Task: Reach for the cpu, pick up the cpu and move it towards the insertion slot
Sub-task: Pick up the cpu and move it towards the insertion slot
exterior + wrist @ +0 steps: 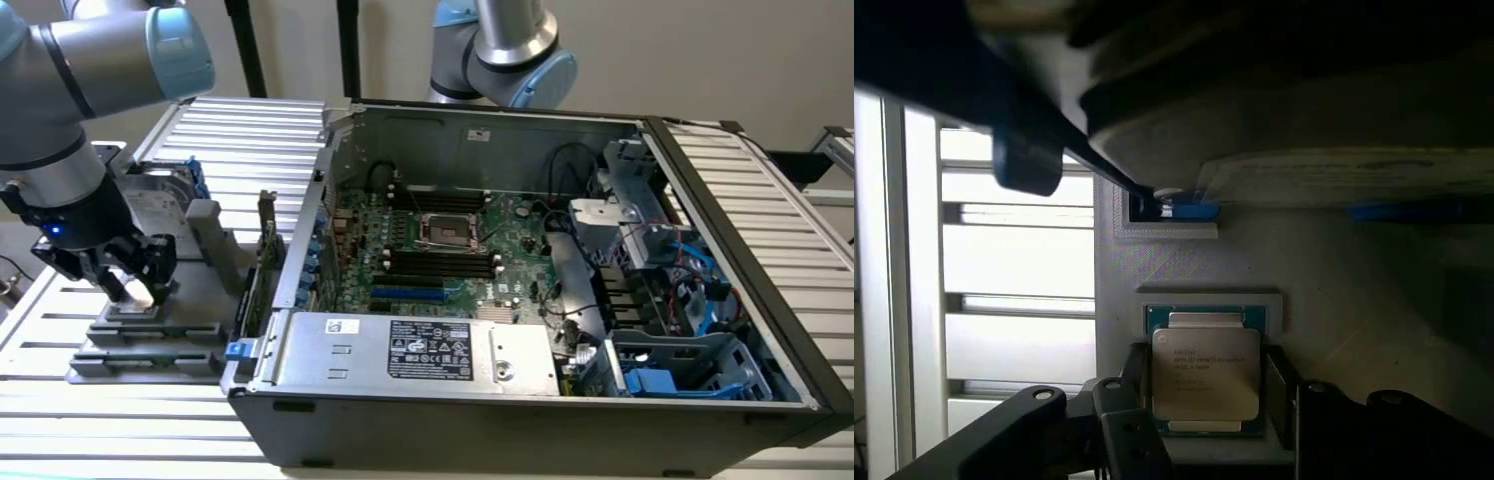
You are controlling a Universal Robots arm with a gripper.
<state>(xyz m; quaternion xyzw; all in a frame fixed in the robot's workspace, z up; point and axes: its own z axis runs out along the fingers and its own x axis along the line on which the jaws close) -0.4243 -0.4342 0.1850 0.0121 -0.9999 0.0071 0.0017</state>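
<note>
The gripper (131,280) (1206,405) sits low on the gray holder (150,335) (1334,270), straddling the cpu (1206,372). Cannot tell whether it clamps the cpu or just stands around it. The cpu lies flat in its square seat in the holder, right at the gripper. Its silver top faces up with faint print on it, and a blue-green rim shows round it. It looks seated, not lifted.

The arm (67,150) rises from the gripper with a black wrist, then a gray tube and a pale blue joint cap, toward the exterior view's upper left.

A drive (1354,175) stands on the same holder just past the gripper. It is a pale slab with a blue bracket (1189,210), near the cpu seat but apart from it. The holder rests on a slatted metal table (240,130).

The open pc case (534,425) lies just beside the holder, to the exterior view's right of the gripper. The slot (447,230) is on the motherboard inside, well apart from the gripper, with a shiny silver frame and a dark centre. Long black memory slots (427,265) run beside it. A blue card slot (407,293) lies just past those. A silver power supply (427,350) with a dark label lies along the case's near wall. Cables and a drive cage (654,250) are at the side of the case farthest from the gripper.

A second gray and blue arm joint (514,55) is behind the case, well away from the gripper.
</note>
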